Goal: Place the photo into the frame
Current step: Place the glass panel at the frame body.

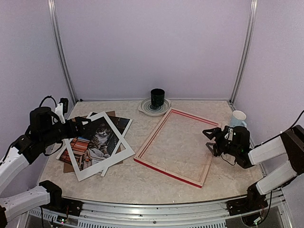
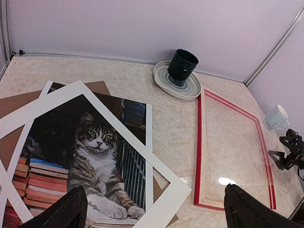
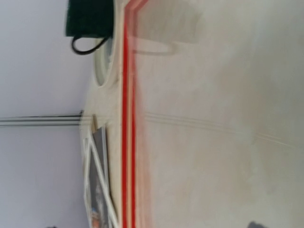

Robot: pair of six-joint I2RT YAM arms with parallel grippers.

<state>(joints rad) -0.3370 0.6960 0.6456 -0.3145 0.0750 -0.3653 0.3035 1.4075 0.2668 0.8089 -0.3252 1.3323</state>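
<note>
– Left gripper [image 1: 81, 124], how does it look to you?
– Spread wide and empty, hanging over the far-left corner of the pile. I see the right gripper [image 1: 210, 139] spread too, holding nothing, just beside the right rail of the frame [image 1: 166, 171].
– Where's the photo [image 2: 95, 156]?
– Flat on the table [image 1: 142, 187], right under my left wrist camera, so the left arm is the nearer one. Its long sides run away from the arms, far end leaning right, much like the frame. The frame lies to its right, between the pile and the right gripper. Trouble is, the white mat [image 1: 73, 161] lies askew on top of the photo, and the brown backing board [image 2: 12, 104] pokes out beneath.
– Count?
– One photo, one frame, one mat, one board. Plus two mugs: a dark mug [image 1: 157, 97] on a plate [image 1: 144, 109], and a white mug [image 1: 238, 118] at the far right.
</note>
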